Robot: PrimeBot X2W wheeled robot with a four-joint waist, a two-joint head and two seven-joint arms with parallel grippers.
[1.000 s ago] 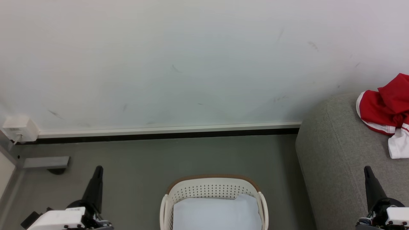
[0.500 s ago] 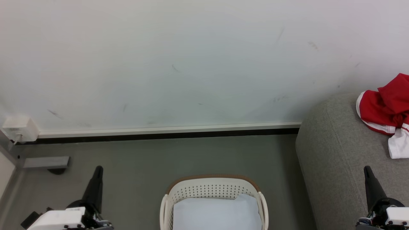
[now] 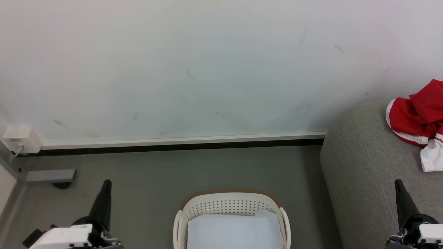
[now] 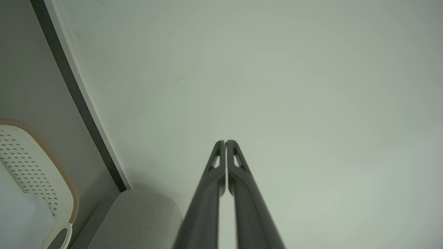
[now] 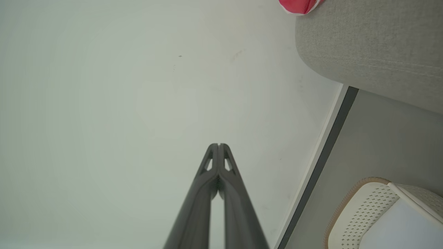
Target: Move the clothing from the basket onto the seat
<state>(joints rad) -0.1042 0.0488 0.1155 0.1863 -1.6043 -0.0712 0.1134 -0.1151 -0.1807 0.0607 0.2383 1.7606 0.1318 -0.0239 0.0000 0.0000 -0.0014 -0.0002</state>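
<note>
Red clothing (image 3: 417, 119) with white trim lies bunched on the grey seat (image 3: 367, 166) at the right edge of the head view; a red corner of clothing (image 5: 297, 5) shows atop the seat (image 5: 373, 48) in the right wrist view. The cream basket (image 3: 230, 207) with a brown rim stands on the floor at bottom centre, holding a pale white-blue cloth (image 3: 235, 230). My left gripper (image 3: 106, 182) is shut at lower left, clear of the basket. My right gripper (image 3: 398, 182) is shut at lower right, over the seat's front. Both wrist views show fingertips pressed together with nothing held: left gripper (image 4: 225, 141), right gripper (image 5: 218, 144).
A white wall with a pale skirting board (image 3: 180, 141) runs behind the grey floor. A white socket box (image 3: 21, 139) and a grey bracket (image 3: 50, 175) sit at the far left. The basket (image 4: 38, 173) and seat corner (image 4: 138, 218) appear in the left wrist view.
</note>
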